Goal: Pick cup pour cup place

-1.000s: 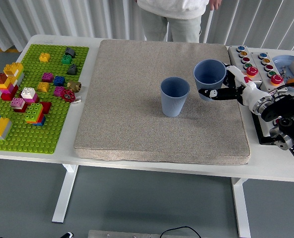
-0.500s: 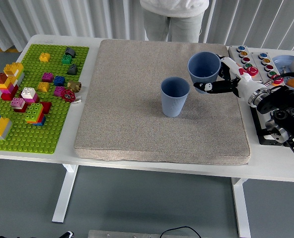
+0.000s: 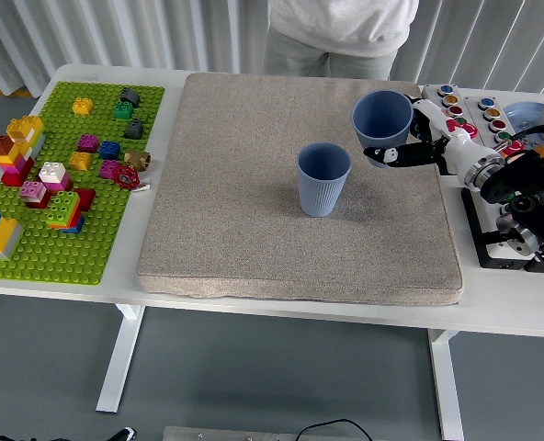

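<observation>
While the white bench (image 3: 281,308) carries everything, the biggest item on it is the grey mat (image 3: 254,211), filling the middle from near the far edge almost to the near edge. Person (image 3: 341,32) stands at the far edge, hands not in view. Green baseplate (image 3: 42,262) runs along the bench's left edge, loaded with coloured bricks (image 3: 42,184). Button panel (image 3: 479,115) sits at the far right corner, beside the mat's right edge. Right arm (image 3: 520,188) enters from the right edge. Right hand (image 3: 428,138) is clamped on the held blue cup (image 3: 382,119): fingers wrapped round its wall, dark thumb underneath. That cup is over the mat's far right corner, tilted slightly, mouth facing up and toward the camera; looks lifted off the mat, contact hard to judge. Second blue cup (image 3: 323,179) stands upright near the mat's centre, just left of and nearer than the held one, not touching it.
</observation>
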